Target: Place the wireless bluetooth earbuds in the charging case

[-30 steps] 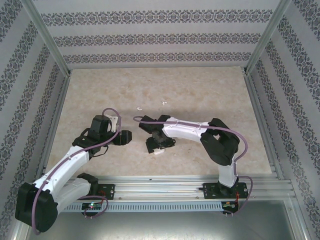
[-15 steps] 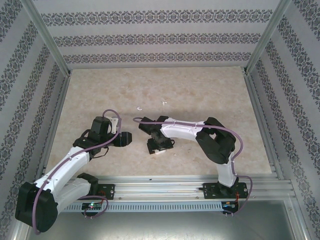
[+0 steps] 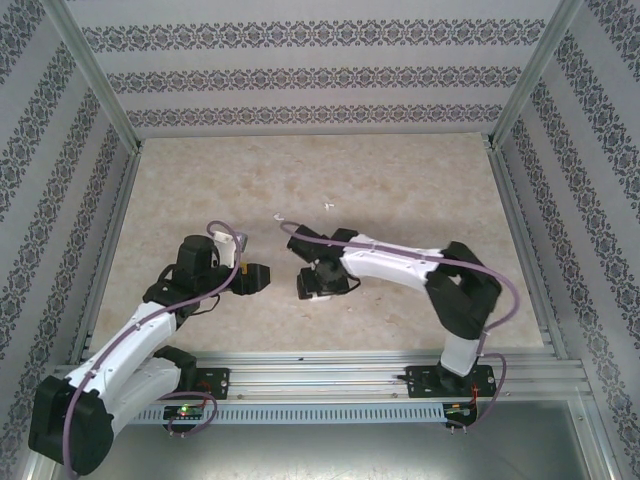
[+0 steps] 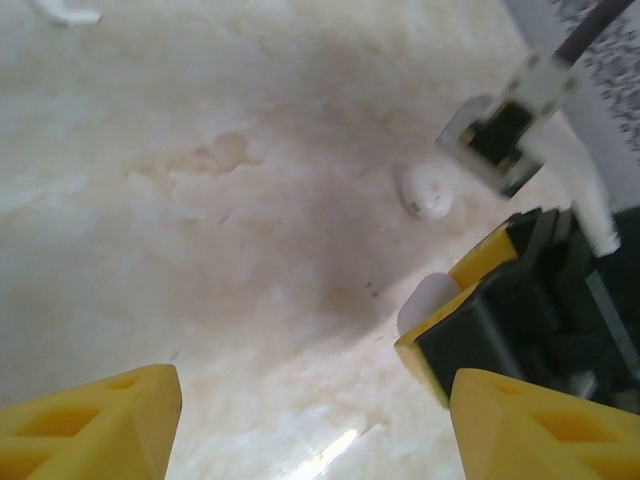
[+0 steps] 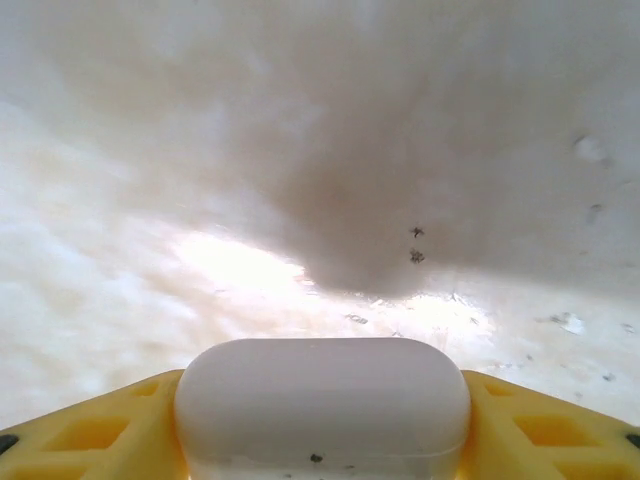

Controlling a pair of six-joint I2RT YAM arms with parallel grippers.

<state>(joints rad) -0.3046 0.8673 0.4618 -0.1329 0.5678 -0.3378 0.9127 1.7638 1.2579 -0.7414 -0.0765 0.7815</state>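
The charging case [image 5: 322, 395], a glossy white rounded box, sits between the yellow fingers of my right gripper [image 5: 322, 425], which is shut on it. From above, the right gripper [image 3: 318, 287] is near the table's middle with the case [image 3: 316, 296] at its tip. In the left wrist view the case [image 4: 428, 300] peeks out beside a yellow finger of the right gripper. My left gripper [image 3: 256, 277] is just left of it, and its jaws [image 4: 310, 400] are open with nothing between them. Two earbuds [image 3: 281, 217] [image 3: 327, 205] lie on the table further back; one earbud [image 4: 428, 190] shows ahead of the left gripper.
The marbled tabletop [image 3: 400, 180] is ringed by patterned walls and aluminium rails [image 3: 520, 230]. A rail with both arm bases runs along the near edge [image 3: 330, 375]. The right arm's white link and cable [image 4: 560, 110] cross the right side of the left wrist view.
The right gripper has closed on the charging case and risen slightly with it, its elbow swinging right. The left gripper has edged right towards it.
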